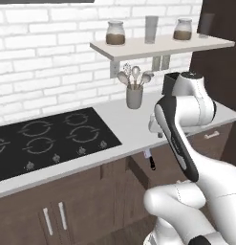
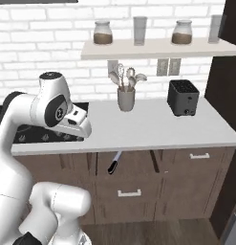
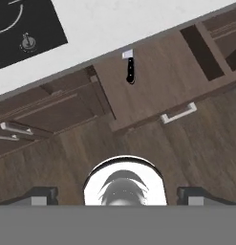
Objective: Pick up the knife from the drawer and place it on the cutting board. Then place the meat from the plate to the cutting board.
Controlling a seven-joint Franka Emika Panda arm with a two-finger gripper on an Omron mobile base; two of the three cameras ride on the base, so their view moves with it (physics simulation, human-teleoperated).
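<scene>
Looking down from the hand view, the knife (image 3: 130,71) lay in the open drawer (image 3: 153,91), close to the back edge where the white counter (image 3: 138,24) overhangs it, its black handle pointing outward and only a short stub of the pale blade showing below the counter lip. The right base view confirmed the same: the knife (image 2: 113,162) rested tilted just under the counter's front edge. The gripper (image 3: 117,194) hung well above the drawer with the jaws spread about as wide as they go and nothing between them; its fingertips (image 3: 40,194) stood far apart at the bottom of the hand view. The hob (image 1: 48,139), the utensil holder (image 1: 134,95) and the toaster (image 2: 183,97) sat on the counter, away from the drawer. Neither cutting board, plate nor meat could be seen.

In my judgement the step in hand was the approach for the first pick. To do it well, the hand should come down over the handle rather than the blade, with the jaws turned across the handle's width, and it should keep clear of the overhanging counter edge on the way in. Closing should wait until both fingers straddle the handle close to the drawer floor.
</scene>
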